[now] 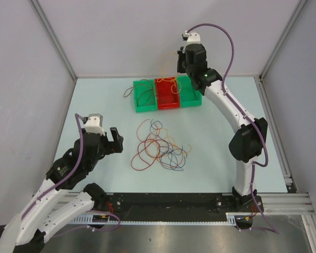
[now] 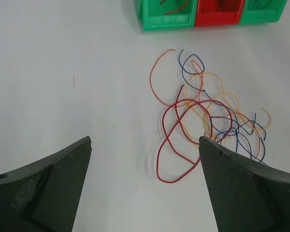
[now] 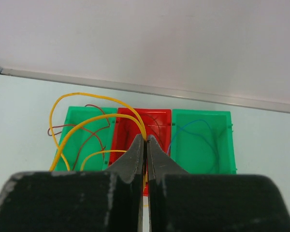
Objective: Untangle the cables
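So the right fingers (image 3: pixel 134 157) are pinched shut on a yellow cable (image 3: pixel 87 94) over the bins (image 3: pixel 203 112) at the far edge of the counter (image 1: pixel 95 105), while the left fingers (image 2: pixel 53 183) gape empty beside the middle tangle (image 1: pixel 159 146), and that springy loop might flop into the wrong bin.

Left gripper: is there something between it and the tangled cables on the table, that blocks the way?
Nothing visible does. The left gripper is open, and only bare table lies between its fingers and the tangled cables. The bins stand beyond the pile, and the right gripper, shut on a yellow cable, is near them.
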Robot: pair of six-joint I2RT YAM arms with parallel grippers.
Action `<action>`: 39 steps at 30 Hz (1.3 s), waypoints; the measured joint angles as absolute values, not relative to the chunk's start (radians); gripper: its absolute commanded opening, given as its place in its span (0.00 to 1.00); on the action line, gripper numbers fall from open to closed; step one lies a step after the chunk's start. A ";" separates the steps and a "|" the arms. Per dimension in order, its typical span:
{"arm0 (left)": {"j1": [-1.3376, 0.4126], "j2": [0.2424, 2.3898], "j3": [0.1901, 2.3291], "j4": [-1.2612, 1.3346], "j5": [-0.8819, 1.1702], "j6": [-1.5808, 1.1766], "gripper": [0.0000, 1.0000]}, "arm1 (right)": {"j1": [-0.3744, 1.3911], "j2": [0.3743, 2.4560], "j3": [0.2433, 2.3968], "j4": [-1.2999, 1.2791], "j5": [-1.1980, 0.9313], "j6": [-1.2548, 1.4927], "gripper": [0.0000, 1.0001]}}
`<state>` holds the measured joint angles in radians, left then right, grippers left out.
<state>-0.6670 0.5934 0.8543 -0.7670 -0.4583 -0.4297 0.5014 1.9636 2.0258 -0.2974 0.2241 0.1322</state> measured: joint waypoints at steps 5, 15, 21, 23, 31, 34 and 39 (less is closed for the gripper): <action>-0.667 0.580 0.844 -0.765 -0.458 -0.430 0.96 | 0.451 1.994 2.045 -0.309 0.220 0.152 0.00; -0.667 0.625 0.844 -0.765 -0.458 -0.430 0.96 | 0.355 2.070 2.064 -0.310 0.197 0.183 0.00; -0.667 0.619 0.844 -0.765 -0.459 -0.430 0.95 | 0.327 2.116 2.073 -0.307 0.177 0.183 0.00; -0.667 0.622 0.844 -0.765 -0.459 -0.430 0.95 | 0.320 2.135 2.075 -0.305 0.175 0.183 0.00; -0.667 0.624 0.844 -0.765 -0.459 -0.430 0.95 | 0.304 2.204 2.075 -0.299 0.176 0.163 0.00; -0.667 0.624 0.844 -0.765 -0.459 -0.430 0.95 | 0.303 2.223 2.075 -0.294 0.196 0.137 0.00; -0.667 0.628 0.844 -0.765 -0.459 -0.430 0.94 | 0.303 2.248 2.077 -0.269 0.243 0.090 0.00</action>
